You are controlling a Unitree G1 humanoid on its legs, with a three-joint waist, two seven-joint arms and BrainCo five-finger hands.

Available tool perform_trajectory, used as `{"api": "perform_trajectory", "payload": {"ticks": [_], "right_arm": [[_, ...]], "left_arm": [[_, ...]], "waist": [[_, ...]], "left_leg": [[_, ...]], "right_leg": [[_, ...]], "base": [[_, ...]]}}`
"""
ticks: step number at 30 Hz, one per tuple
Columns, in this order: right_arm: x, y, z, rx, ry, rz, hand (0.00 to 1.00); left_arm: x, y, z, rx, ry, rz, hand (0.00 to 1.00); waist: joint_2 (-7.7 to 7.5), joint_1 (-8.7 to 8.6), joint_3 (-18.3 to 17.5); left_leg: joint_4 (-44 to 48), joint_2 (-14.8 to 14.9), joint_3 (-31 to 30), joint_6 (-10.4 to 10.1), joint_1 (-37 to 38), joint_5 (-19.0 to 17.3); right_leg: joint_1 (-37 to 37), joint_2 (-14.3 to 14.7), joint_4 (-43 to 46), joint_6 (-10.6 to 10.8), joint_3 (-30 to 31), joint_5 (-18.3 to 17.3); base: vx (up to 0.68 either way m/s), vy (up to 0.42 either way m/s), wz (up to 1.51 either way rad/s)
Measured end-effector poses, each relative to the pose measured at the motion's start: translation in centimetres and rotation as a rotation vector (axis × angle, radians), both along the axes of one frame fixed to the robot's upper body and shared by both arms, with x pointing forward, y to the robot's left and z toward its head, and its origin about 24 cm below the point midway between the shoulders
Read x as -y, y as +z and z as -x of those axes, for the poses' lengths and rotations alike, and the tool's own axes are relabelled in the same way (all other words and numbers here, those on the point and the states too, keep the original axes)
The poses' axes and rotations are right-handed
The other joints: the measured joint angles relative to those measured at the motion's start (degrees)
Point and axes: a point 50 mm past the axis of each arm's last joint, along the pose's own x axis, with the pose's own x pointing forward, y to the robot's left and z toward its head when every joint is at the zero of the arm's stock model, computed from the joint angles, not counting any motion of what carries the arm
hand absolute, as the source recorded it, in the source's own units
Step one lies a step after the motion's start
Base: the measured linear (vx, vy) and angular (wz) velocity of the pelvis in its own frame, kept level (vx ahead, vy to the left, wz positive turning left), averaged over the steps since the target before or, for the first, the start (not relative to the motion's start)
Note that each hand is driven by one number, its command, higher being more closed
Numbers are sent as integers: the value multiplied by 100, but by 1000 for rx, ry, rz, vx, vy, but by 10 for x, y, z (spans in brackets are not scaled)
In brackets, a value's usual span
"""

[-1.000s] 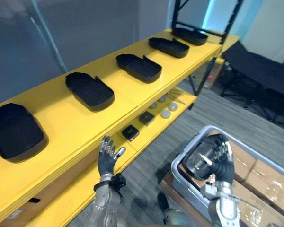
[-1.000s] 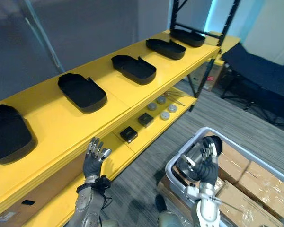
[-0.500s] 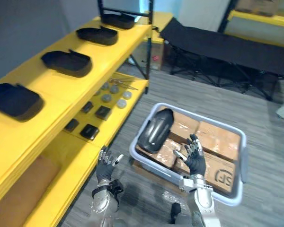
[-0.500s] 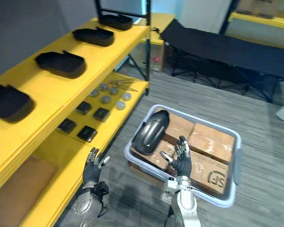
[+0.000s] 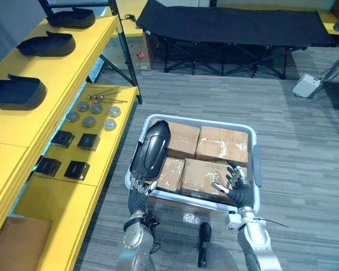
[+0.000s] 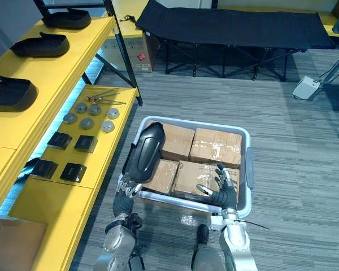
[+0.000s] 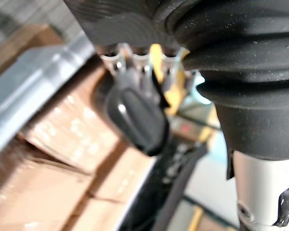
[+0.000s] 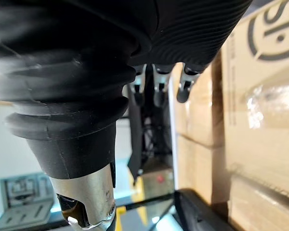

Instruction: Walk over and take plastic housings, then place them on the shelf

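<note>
Low in the middle, the housing (image 5: 151, 148) leans in the left side of the bin (image 5: 255, 165). Both the left hand (image 5: 139, 192) and right hand (image 5: 237, 191) are spread open, holding nothing. They should grab its two sides firmly.

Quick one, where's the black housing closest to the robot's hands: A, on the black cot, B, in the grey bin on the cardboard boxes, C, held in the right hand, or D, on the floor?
B: the housing lies in the grey bin, propped on the cardboard boxes.
</note>
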Motion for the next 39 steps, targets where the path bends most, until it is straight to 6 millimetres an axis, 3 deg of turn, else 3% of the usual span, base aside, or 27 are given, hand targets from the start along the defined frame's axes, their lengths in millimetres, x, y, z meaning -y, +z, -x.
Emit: {"api": "perform_trajectory", "payload": {"ticks": [2,3,4,6,10,12,14,17,19,25,30,36,39], "right_arm": [[-4,0,-6,3,-1,-10,0],[-5,-2,-10,-8,-8,-13,0],[-6,-4,-11,-16,-10,-11,0],[-10,-3,-27,-17,10,6,0],[-9,1,-56,-44,-8,52,0],[-3,9,-77,-56,-51,69,0],[1,25,-107,-75,-103,109,0],[6,48,-133,-74,-153,149,0],[10,63,-146,-69,-181,180,0],[26,73,-158,-117,-239,248,0],[34,93,-170,-116,-254,327,0],[32,76,-168,-227,-231,395,0],[28,77,-169,-221,-203,423,0]], "left_arm": [[-1,4,0,25,-39,-20,0],[-2,7,-1,46,-72,-51,0],[-1,8,-1,50,-81,-60,0],[0,18,-9,96,-78,-57,0],[4,31,-22,155,-85,-50,0],[6,36,-27,181,-90,-43,0],[10,38,-29,193,-109,-38,0],[15,38,-28,191,-133,-33,0],[24,37,-26,188,-170,-24,0],[36,35,-26,177,-206,-9,0],[45,38,-29,193,-242,1,0],[48,33,-29,160,-242,25,0],[53,34,-29,159,-261,27,0]], "waist": [[-164,46,95],[-257,87,148],[-256,98,153],[-169,137,203],[-64,176,312],[-26,307,441],[32,427,645],[147,605,801],[238,624,897],[293,702,944],[473,744,1155],[529,798,1194],[529,801,1194]], "left_leg": [[37,-188,162,120,1,-74],[78,-340,208,196,1,-122],[111,-380,204,232,-11,-145],[472,-434,128,296,-205,-352],[640,-463,-180,332,-376,-381],[637,-482,-301,336,-410,-386],[704,-497,-478,328,-562,-390],[791,-509,-574,305,-739,-368],[833,-536,-688,303,-821,-329],[860,-574,-806,313,-885,-302],[851,-629,-879,349,-894,-238],[805,-631,-996,330,-903,-174],[769,-646,-995,331,-898,-142]], "right_leg": [[5,-226,-104,89,-6,134],[-13,-389,-103,114,-14,402],[-8,-431,-102,163,-26,438],[11,-481,-99,185,-106,479],[120,-512,-98,184,-343,481],[158,-522,-98,184,-468,480],[177,-527,-99,184,-609,476],[112,-528,-98,190,-687,482],[107,-547,-59,192,-797,485],[110,-579,-25,189,-930,483],[108,-654,117,178,-1024,452],[93,-690,335,182,-1148,296],[88,-712,339,183,-1168,296]], "base": [[67,165,-31],[32,173,-12],[31,188,2],[50,150,12],[6,32,31],[-60,-1,36],[-117,-18,34],[-107,-12,19],[-64,4,23],[-10,11,10],[-41,24,11],[-36,11,12],[-6,14,2]]}}
